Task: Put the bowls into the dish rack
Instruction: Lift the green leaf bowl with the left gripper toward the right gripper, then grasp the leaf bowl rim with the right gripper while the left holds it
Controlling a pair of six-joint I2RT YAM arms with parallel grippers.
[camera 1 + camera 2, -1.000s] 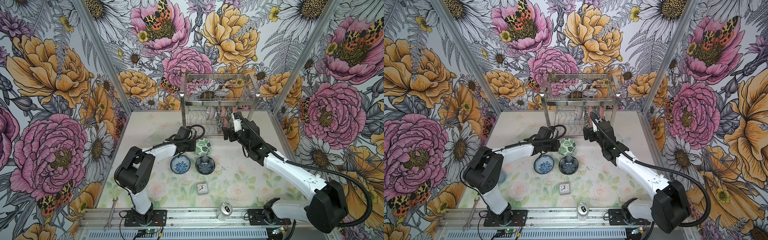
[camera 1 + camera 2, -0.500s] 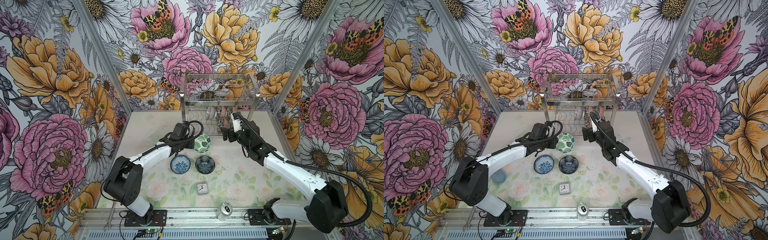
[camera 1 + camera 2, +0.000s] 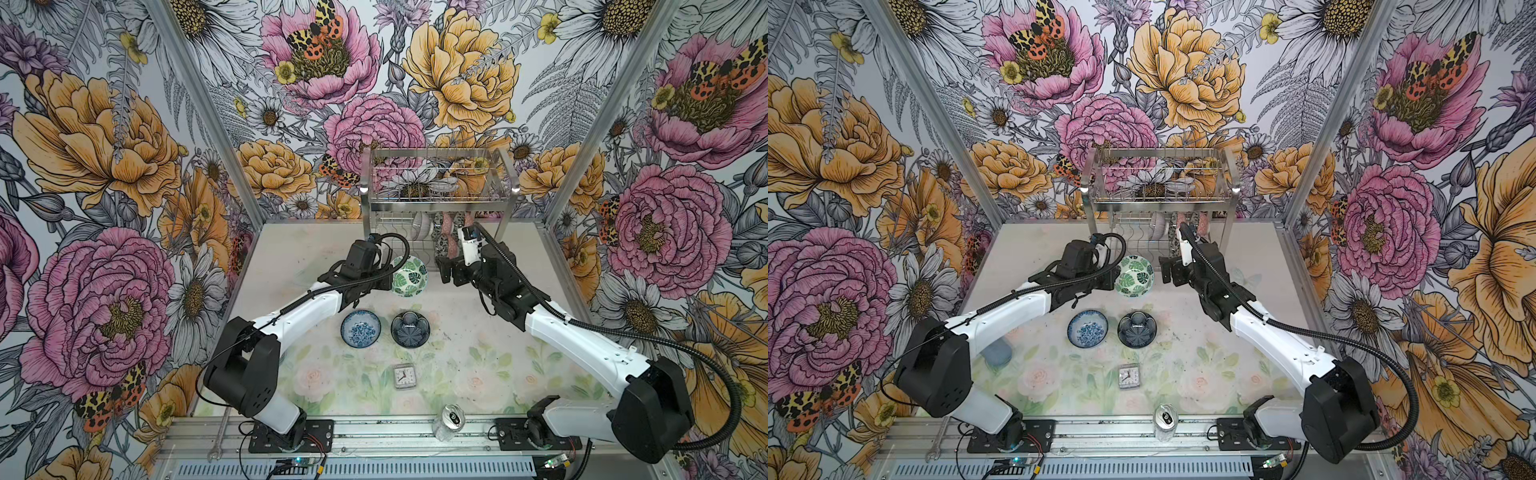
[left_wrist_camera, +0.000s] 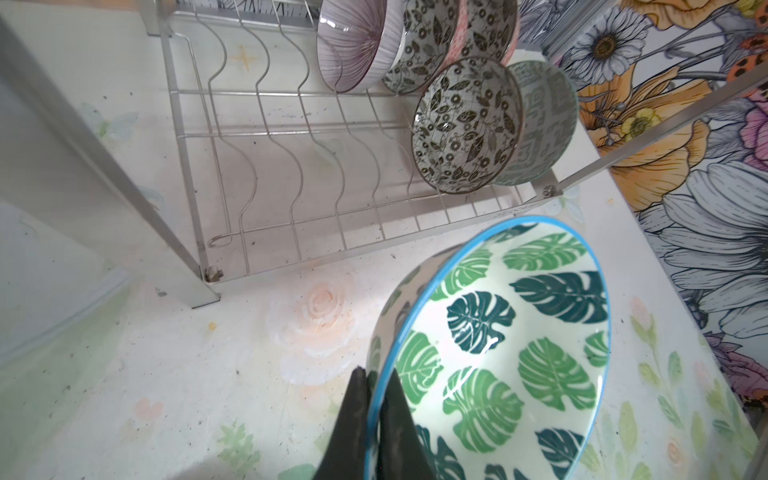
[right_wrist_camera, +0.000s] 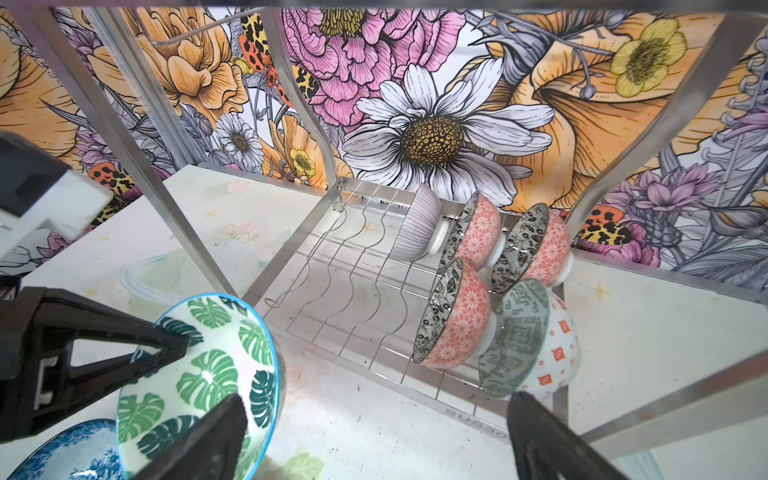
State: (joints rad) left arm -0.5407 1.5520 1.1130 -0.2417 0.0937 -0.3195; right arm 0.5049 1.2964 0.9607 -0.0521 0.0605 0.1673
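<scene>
Two changes versus a second ago. The left gripper [image 4: 374,382] has lifted the green leaf bowl [image 3: 409,276] almost straight up, and the left arm's elbow has swung outward. The right gripper [image 5: 378,401] has barely moved. It sits just in front of the rack's right side with its jaws spread wide and nothing between them.

The left gripper is clamped on the leaf bowl's blue rim, one finger inside and one outside. The bowl is tipped up on edge, rim plane near vertical, with its opening facing the right gripper. It hangs just in front of the rack's lower wavy-wire tier [image 4: 291,166], not yet in it, and looks clear of the table.

Five bowls already stand on edge at the right end of that tier: a striped lilac bowl [image 5: 419,228], three pink bowls with black floral insides, and a green geometric bowl [image 5: 519,336]. The rest of the slots are bare, and the upper basket tier looks empty.

The blue floral bowl [image 3: 360,328] and dark blue bowl [image 3: 410,329] sit upright side by side mid-table. A square clock [image 3: 404,376] lies nearer the front, and a drink can [image 3: 451,419] stands at the front rail.

The tabletop [image 3: 291,257] is a pale, scuffed floral print. Bold flower wallpaper covers the three walls.
</scene>
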